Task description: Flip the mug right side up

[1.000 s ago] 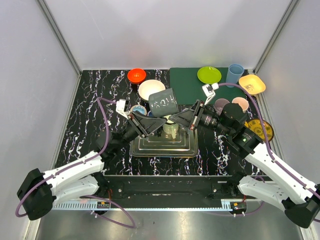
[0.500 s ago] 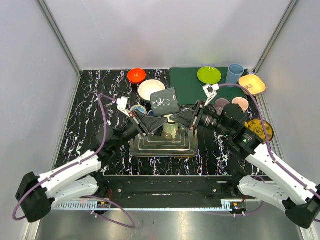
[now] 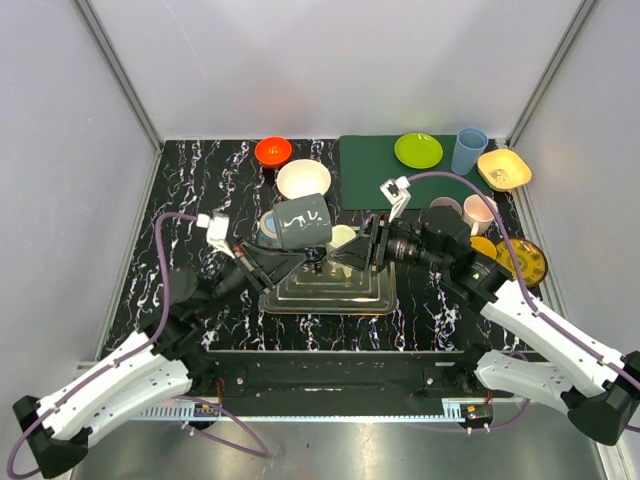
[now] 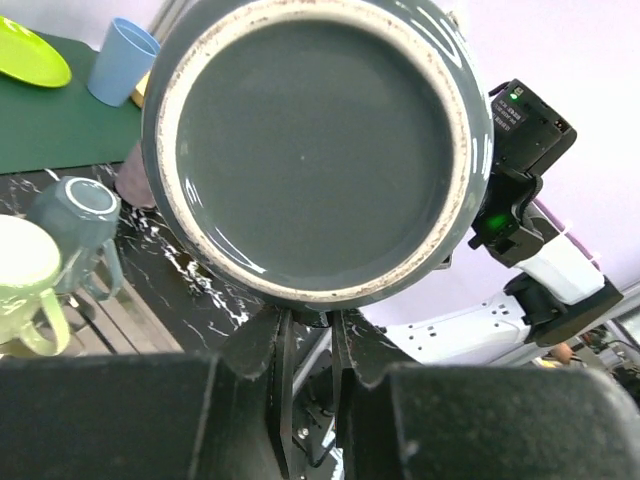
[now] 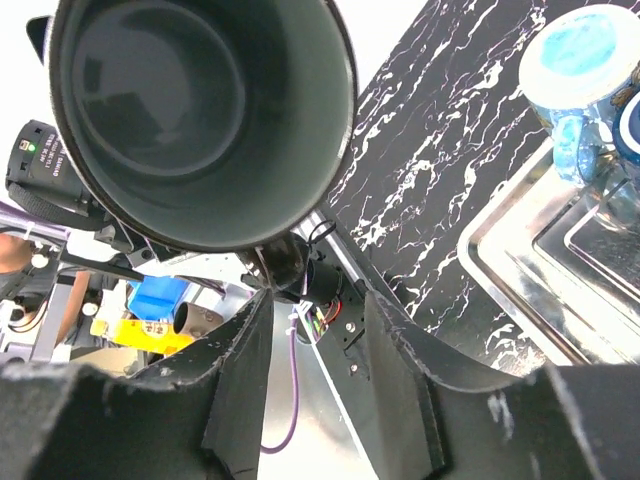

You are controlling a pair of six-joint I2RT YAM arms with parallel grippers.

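- While the left gripper (image 4: pixel 310 320) reaches up from 8 o'clock, its fingers (image 4: pixel 285 365) are pinched nearly together under the dark grey mug (image 3: pixel 300 222). They clamp it at its lower side; the mug's body hides exactly which part they pinch.
- The mug is held on its side in the air, over the 11 o'clock part of the metal tray (image 3: pixel 330 292). Its unglazed-ringed base faces the left wrist camera, and its open mouth faces the right arm at about 3 o'clock.
- The right gripper (image 5: pixel 315 310) sits just beside the mug's mouth. Its fingers (image 5: pixel 240 370) are spread apart below the rim and grip nothing.
- White scribbled marks run across the mug's side in the top view; they cannot be read as letters.
- No brand or label is legible anywhere. The only other marks are small green lights on the arm housings in both wrist views.
- A pale green cup (image 3: pixel 343 237) stands on the tray at 3 o'clock from the mug, between the two grippers.
- At 12 o'clock from the mug is a white bowl (image 3: pixel 302 178), with an orange bowl (image 3: pixel 273 150) at 11 o'clock.
- Toward 1 to 2 o'clock lies a green mat (image 3: pixel 372 172), with a lime plate (image 3: pixel 418 150), a blue cup (image 3: pixel 468 150) and a yellow dish (image 3: pixel 503 168) along the back.
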